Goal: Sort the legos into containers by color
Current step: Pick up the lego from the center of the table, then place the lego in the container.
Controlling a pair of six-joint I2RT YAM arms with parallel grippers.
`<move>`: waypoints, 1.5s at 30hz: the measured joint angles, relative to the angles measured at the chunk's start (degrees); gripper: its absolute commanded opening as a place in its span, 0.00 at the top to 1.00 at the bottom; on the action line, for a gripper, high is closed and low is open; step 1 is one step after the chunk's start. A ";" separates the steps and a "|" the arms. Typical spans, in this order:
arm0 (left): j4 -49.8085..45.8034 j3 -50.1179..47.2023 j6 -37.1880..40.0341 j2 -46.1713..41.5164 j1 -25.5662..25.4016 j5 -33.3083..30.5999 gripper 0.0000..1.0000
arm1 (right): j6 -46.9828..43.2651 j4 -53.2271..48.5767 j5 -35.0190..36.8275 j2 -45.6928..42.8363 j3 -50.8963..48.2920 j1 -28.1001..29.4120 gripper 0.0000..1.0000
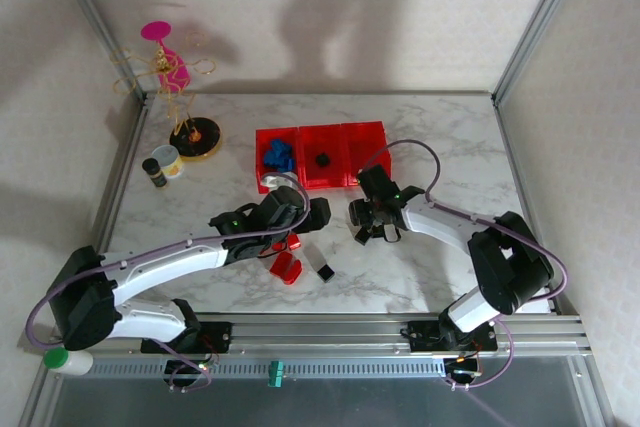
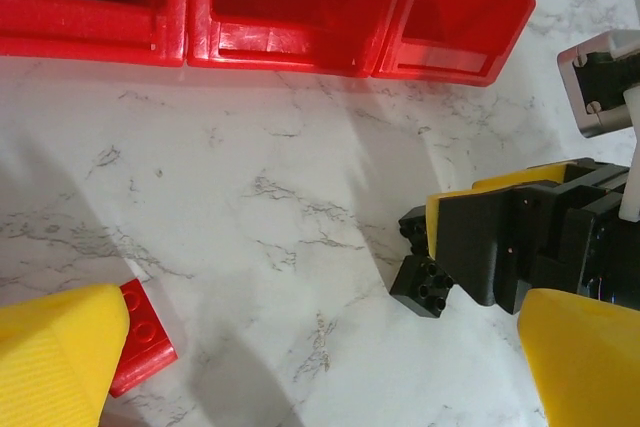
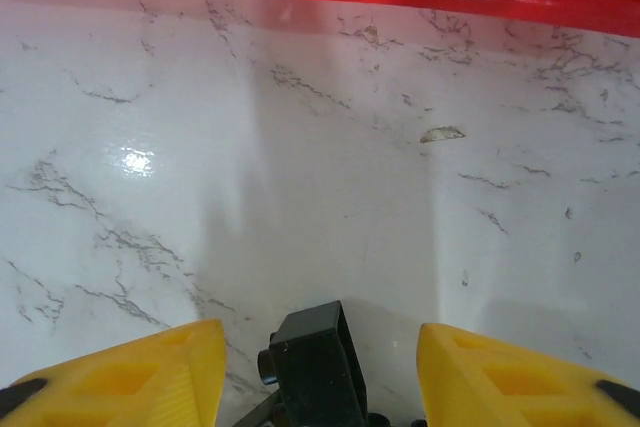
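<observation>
Three joined red containers (image 1: 320,155) stand at the back. The left one holds blue legos (image 1: 278,154), the middle one a black lego (image 1: 322,159), and the right one (image 1: 365,152) looks bare. My right gripper (image 3: 320,387) is low over the marble, open, with a black lego (image 3: 315,357) between its yellow fingers and a gap on each side. In the left wrist view that gripper (image 2: 510,247) stands over two black legos (image 2: 425,285). My left gripper (image 2: 320,377) is wide open above bare table, with a red lego (image 2: 140,337) beside its left finger (image 2: 50,367).
Red legos (image 1: 287,266) and a dark piece (image 1: 323,269) lie near the front centre. A wire stand on a yellow-and-black base (image 1: 195,137), a small jar (image 1: 166,161) and a dark vial (image 1: 153,173) stand at the back left. A white bottle (image 1: 65,359) lies by the left arm's base.
</observation>
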 measured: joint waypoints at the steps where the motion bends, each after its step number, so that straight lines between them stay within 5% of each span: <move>1: 0.00 0.04 0.00 0.13 -0.04 -0.11 0.00 | -0.15 0.07 -0.02 0.42 0.00 0.00 0.52; 17: -0.35 0.33 0.02 0.17 -0.07 -1.62 0.01 | -2.12 0.68 -0.22 4.26 0.13 0.00 0.75; 34: -2.60 2.86 1.97 -2.49 1.33 -6.03 0.00 | -2.45 2.08 -4.74 2.99 11.96 0.00 0.75; 45: -2.69 3.98 4.50 -5.05 8.46 -6.08 0.00 | -2.58 7.93 -2.67 17.90 29.68 0.00 0.76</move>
